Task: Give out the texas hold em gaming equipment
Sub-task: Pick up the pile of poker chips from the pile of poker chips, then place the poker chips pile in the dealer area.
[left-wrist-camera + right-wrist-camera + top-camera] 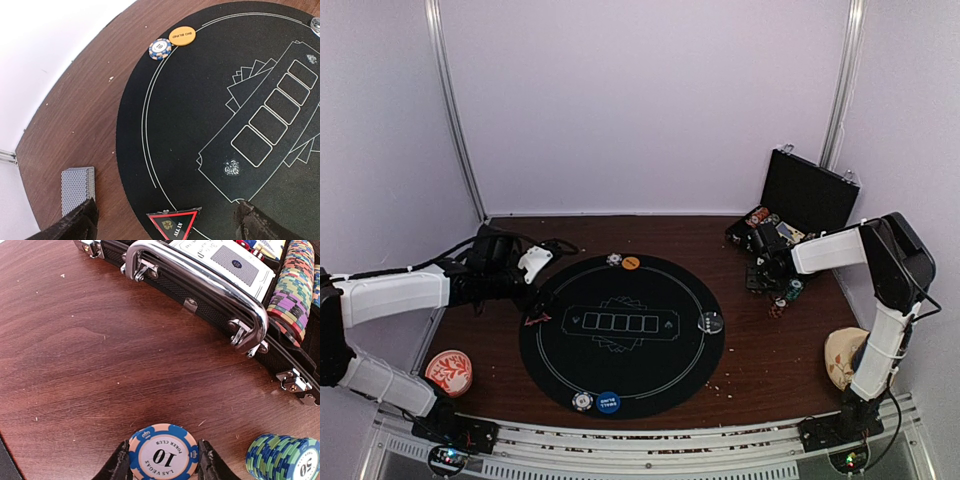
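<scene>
Open black case [807, 195] at far right holds rows of chips [292, 285] and one card deck [235, 262]. Red-white dish [449, 372] sits near left. Right gripper [162, 462] is clenched on one blue-white 10 chip [162, 450] near the case, with a 50-chip stack [282, 457] just beside. Left gripper [167, 225] is released wide above the red triangle marker [172, 226], and the grey-backed cards [77, 190] lie by its finger. Round black mat [670, 380] carries three discs: orange disc [631, 263], blue disc [608, 402], clear disc [710, 323]. It also has two chips: far chip [614, 260], near chip [582, 401]. Brown wooden table [770, 360], white walls [640, 100].
</scene>
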You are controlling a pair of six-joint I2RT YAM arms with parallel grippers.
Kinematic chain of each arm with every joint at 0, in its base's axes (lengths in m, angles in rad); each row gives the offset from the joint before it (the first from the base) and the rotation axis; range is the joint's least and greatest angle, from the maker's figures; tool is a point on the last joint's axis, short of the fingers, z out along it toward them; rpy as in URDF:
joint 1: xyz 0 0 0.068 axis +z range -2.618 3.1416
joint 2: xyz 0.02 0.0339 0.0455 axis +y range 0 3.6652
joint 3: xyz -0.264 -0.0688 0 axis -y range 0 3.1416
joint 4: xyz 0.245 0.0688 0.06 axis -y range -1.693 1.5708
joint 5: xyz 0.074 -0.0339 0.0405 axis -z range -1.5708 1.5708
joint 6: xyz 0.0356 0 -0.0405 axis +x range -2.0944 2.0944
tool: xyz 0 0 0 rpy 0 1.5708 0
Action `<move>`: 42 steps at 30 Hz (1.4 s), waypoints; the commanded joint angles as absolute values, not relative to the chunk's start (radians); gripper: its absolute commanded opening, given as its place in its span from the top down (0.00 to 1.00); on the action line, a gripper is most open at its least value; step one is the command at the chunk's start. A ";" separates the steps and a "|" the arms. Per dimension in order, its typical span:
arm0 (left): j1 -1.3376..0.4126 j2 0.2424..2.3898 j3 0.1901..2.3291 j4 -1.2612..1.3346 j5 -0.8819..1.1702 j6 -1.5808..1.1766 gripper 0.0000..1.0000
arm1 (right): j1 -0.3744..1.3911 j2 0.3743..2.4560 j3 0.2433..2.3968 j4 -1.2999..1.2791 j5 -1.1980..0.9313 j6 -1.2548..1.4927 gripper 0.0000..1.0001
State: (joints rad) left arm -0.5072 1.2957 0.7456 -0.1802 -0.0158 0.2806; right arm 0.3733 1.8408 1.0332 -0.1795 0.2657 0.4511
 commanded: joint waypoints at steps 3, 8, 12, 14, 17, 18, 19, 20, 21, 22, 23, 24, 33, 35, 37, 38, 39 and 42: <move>-0.502 1.304 0.734 -0.137 -0.022 0.270 0.02 | 0.368 1.849 1.025 -0.167 0.270 0.449 0.68; -0.501 1.305 0.734 -0.135 -0.024 0.270 0.02 | 0.370 1.820 1.018 -0.157 0.262 0.445 0.69; -0.500 1.305 0.735 -0.135 -0.025 0.268 0.02 | 0.375 1.801 1.010 -0.147 0.253 0.442 0.69; -0.501 1.305 0.735 -0.135 -0.025 0.268 0.02 | 0.383 1.789 1.009 -0.146 0.257 0.439 0.69; -0.501 1.305 0.735 -0.135 -0.025 0.268 0.02 | 0.396 1.769 1.009 -0.148 0.267 0.437 0.69; -0.501 1.307 0.735 -0.134 -0.026 0.268 0.02 | 0.400 1.764 1.008 -0.149 0.272 0.436 0.69; -0.502 1.307 0.735 -0.134 -0.026 0.268 0.02 | 0.405 1.758 1.007 -0.152 0.279 0.434 0.69; -0.501 1.307 0.735 -0.133 -0.027 0.268 0.02 | 0.408 1.753 1.009 -0.156 0.289 0.434 0.69; -0.501 1.308 0.734 -0.133 -0.026 0.268 0.02 | 0.411 1.750 1.010 -0.160 0.302 0.434 0.69; -0.502 1.308 0.734 -0.133 -0.027 0.268 0.02 | 0.414 1.747 1.010 -0.164 0.308 0.434 0.70; -0.501 1.310 0.735 -0.132 -0.029 0.268 0.02 | 0.418 1.743 1.011 -0.167 0.312 0.434 0.70; -0.500 1.310 0.735 -0.132 -0.030 0.268 0.02 | 0.423 1.739 1.011 -0.168 0.313 0.432 0.70; -0.502 1.310 0.733 -0.129 -0.040 0.269 0.02 | 0.639 1.645 1.017 -0.265 0.372 0.446 0.70; -0.500 1.312 0.733 -0.127 -0.040 0.269 0.02 | 0.702 1.607 0.998 -0.277 0.380 0.469 0.70; -0.500 1.317 0.733 -0.126 -0.045 0.270 0.02 | 0.769 1.568 0.970 -0.279 0.390 0.500 0.70; -0.501 1.318 0.733 -0.126 -0.047 0.270 0.02 | 0.800 1.549 0.954 -0.278 0.395 0.518 0.70; -0.501 1.319 0.733 -0.126 -0.049 0.270 0.02 | 0.832 1.533 0.937 -0.276 0.401 0.535 0.70; -0.500 1.319 0.733 -0.126 -0.051 0.270 0.02 | 0.919 1.494 0.888 -0.264 0.417 0.591 0.70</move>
State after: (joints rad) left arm -0.5072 1.3094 0.7456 -0.1772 -0.0395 0.2798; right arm 0.8444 1.5433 0.9489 -0.2451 0.3569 0.5026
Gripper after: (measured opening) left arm 0.978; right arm 0.398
